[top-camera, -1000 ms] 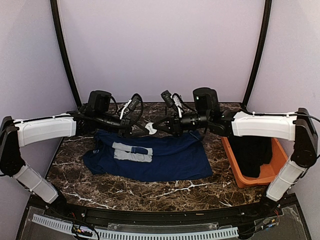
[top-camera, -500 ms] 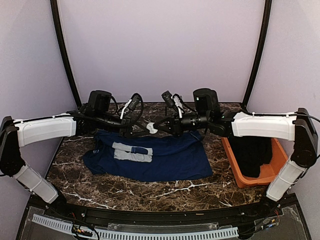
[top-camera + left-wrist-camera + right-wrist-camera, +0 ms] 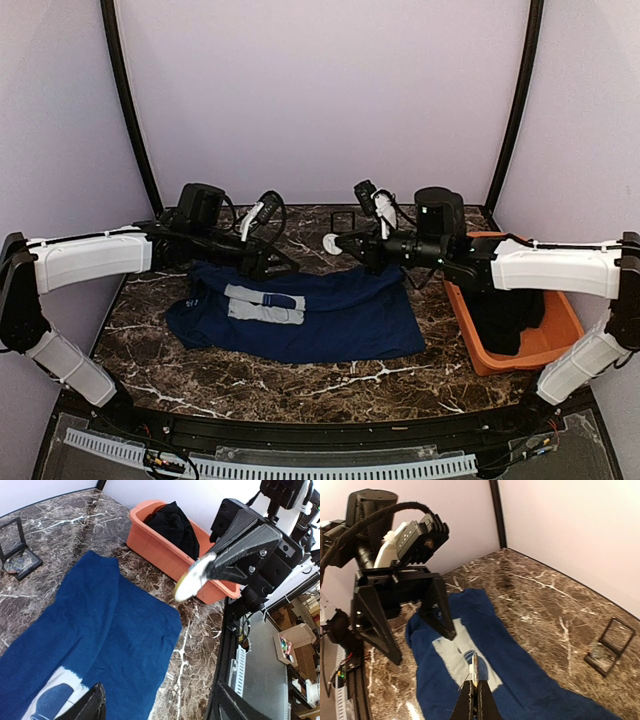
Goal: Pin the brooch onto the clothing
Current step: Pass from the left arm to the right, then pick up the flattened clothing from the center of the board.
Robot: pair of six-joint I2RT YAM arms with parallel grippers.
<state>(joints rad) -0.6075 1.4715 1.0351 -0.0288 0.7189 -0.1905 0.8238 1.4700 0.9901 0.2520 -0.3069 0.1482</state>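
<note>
The brooch [image 3: 332, 243] is a small round disc, seen edge-on [image 3: 475, 667] with a thin pin at its side, and pale-faced in the left wrist view [image 3: 186, 584]. My right gripper [image 3: 343, 242] [image 3: 476, 689] is shut on it, above the far edge of the navy T-shirt [image 3: 310, 318]. The shirt [image 3: 520, 680] lies flat with its grey-white print [image 3: 452, 652] showing. My left gripper [image 3: 274, 264] [image 3: 422, 647] stands open and holds nothing, a short way left of the brooch. Only its two dark fingertips [image 3: 95, 705] show at the bottom of its own view.
An orange bin [image 3: 462, 325] [image 3: 150, 537] holding a black garment [image 3: 505, 310] [image 3: 172, 522] stands right of the shirt. A small open black case [image 3: 17, 555] [image 3: 612, 642] lies on the marble beyond the shirt. The black table rim [image 3: 227, 630] runs along the near side.
My left gripper has opened and let go of the brooch. The right arm has drawn back to the right with the brooch, so the two grippers now stand apart.
</note>
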